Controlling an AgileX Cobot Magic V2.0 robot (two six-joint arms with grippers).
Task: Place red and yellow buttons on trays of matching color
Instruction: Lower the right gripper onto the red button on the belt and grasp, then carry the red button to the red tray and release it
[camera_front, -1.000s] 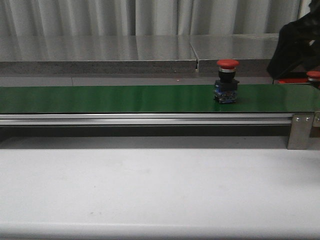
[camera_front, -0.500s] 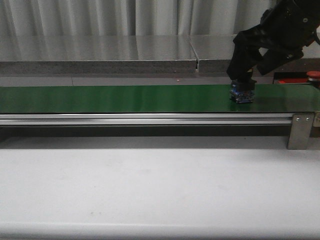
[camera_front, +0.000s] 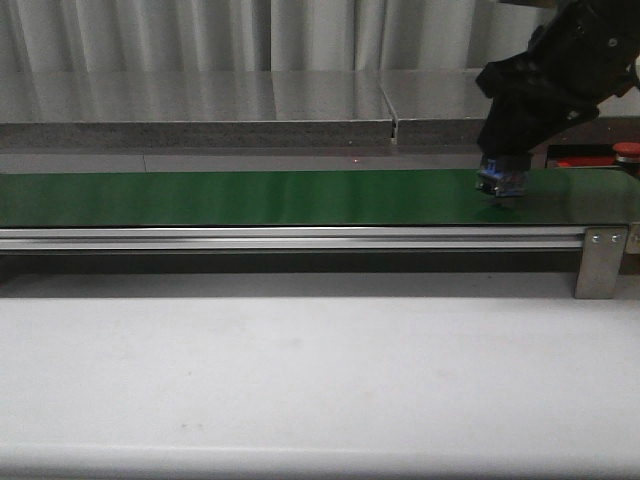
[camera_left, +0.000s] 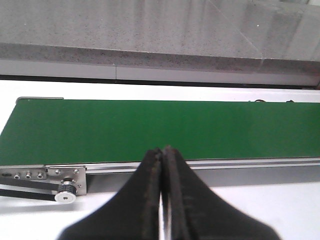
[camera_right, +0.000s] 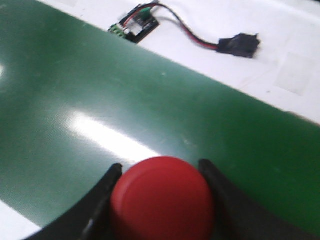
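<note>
Red button (camera_right: 162, 197), pinched between the right gripper's (camera_front: 503, 172) jaws, now seemingly hangs just clear of the green belt (camera_front: 250, 197).

red button (camera_right: 162, 200) | upright | clamped between fingers (camera_right: 102, 192) | just above belt (camera_front: 250, 197)

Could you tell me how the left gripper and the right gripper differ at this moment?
The left gripper is shut on nothing, fingers pressed together, while the right gripper is shut on the red button, a finger on each side of its cap. The left gripper sits short of the green belt, whereas the right gripper hangs over the belt with the button's blue base just clear of it. Both have black fingers.
</note>
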